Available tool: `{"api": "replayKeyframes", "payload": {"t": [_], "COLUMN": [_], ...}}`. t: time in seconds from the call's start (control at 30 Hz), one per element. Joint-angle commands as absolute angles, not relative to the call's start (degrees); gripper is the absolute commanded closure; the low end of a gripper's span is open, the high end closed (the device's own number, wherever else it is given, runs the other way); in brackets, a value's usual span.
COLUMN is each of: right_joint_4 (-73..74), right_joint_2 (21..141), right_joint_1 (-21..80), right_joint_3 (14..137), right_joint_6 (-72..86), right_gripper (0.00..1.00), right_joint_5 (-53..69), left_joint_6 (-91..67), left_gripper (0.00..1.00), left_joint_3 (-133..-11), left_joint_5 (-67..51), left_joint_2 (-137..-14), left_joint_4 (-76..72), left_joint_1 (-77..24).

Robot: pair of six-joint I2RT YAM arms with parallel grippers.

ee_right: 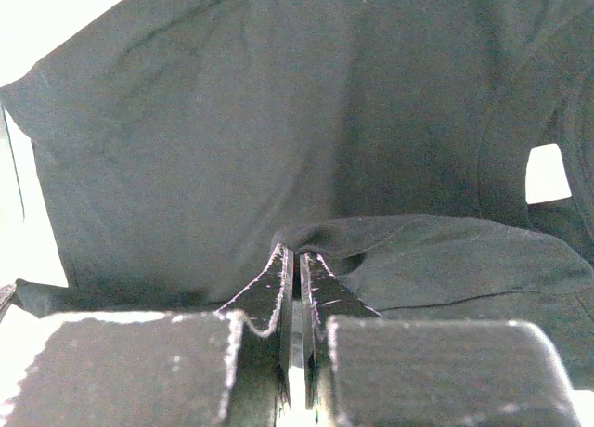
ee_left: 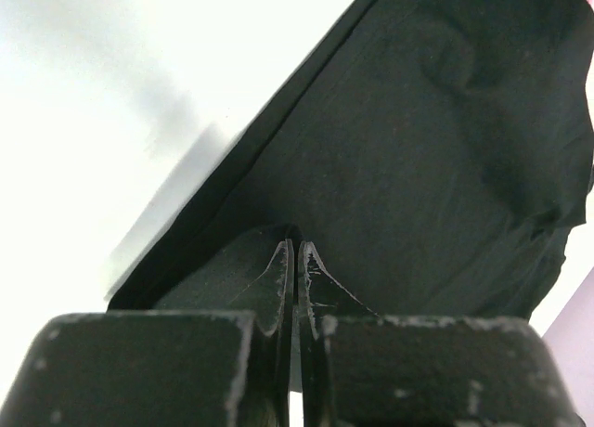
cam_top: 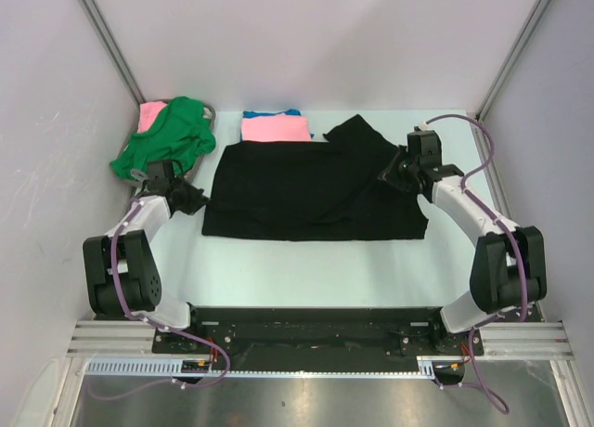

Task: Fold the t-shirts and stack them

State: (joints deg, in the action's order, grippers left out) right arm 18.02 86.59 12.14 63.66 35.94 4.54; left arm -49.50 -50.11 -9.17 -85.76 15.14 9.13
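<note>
A large black t-shirt (cam_top: 306, 190) lies spread nearly flat in the middle of a pale table (cam_top: 306, 269), seen from above and behind two robot arms. The left gripper (cam_top: 190, 200) sits at the shirt's left edge; its wrist camera shows the two fingers pressed together with a small ridge of black cloth pinched between their tips (ee_left: 296, 251), and the shirt's hem running away diagonally across the white surface. The right gripper (cam_top: 390, 174) sits at the shirt's right side, just below a sleeve that sticks out at the far right corner; its wrist camera shows the fingers likewise together, clamped on a raised fold of the same black fabric (ee_right: 295, 257), with a small patch of the pale table visible through a gap in the cloth. Just beyond the shirt's far edge lies a folded pink t-shirt (cam_top: 275, 127) resting on a blue t-shirt (cam_top: 292, 113). Beyond the shirt's far left corner, a crumpled green t-shirt (cam_top: 167, 139) is heaped over more pink cloth (cam_top: 150, 114).
</note>
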Motion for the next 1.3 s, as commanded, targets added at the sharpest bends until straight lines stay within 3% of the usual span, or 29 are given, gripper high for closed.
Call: {"api": "replayKeyframes", "payload": {"t": [0.0,0.37,0.4,0.47,0.5,0.53,0.57,0.8,0.97,1.13,1.27], "right_joint_4": [14.6,14.4,14.4,14.2,14.8,14.5,14.0,24.6,28.0,26.2,25.1], "right_joint_2": [91.0,105.3,106.8,106.9,106.4,104.3,102.3,86.6,74.0,65.8,63.1], "right_joint_1": [12.0,12.6,12.5,12.0,12.0,12.0,12.7,16.5,17.7,18.1,18.5], "right_joint_3": [68.8,82.2,82.7,82.8,82.4,81.5,80.4,72.5,58.8,46.4,43.3], "right_joint_6": [36.0,34.5,34.5,34.9,35.8,35.8,35.7,33.5,36.1,38.3,38.6], "right_gripper": [1.00,1.00,1.00,0.66,0.49,0.18,0.01,0.00,0.00,0.00,0.00], "right_joint_5": [6.6,11.2,11.2,9.0,7.3,6.1,3.6,-6.6,-10.1,-8.4,-7.7], "left_joint_6": [-49.6,-49.5,-49.6,-50.0,-50.3,-50.7,-51.3,-48.3,-51.7,-54.6,-56.9], "left_gripper": [1.00,1.00,0.89,0.56,0.34,0.25,0.03,0.00,0.00,0.00,0.00], "left_joint_3": [-53.4,-51.9,-51.9,-51.9,-51.3,-50.7,-49.9,-43.2,-34.1,-26.1,-24.5], "left_joint_5": [-7.8,-7.1,-7.1,-7.4,-8.0,-7.6,-6.9,-4.2,-4.9,-5.3,-2.5], "left_joint_2": [-86.8,-88.2,-88.2,-87.5,-86.7,-85.5,-83.6,-64.9,-52.5,-51.5,-53.6], "left_joint_4": [14.9,14.5,14.6,14.8,14.7,14.9,15.1,24.6,28.2,26.1,24.2], "left_joint_1": [8.7,8.7,8.7,8.6,8.7,8.6,8.5,5.6,1.9,0.5,0.5]}}
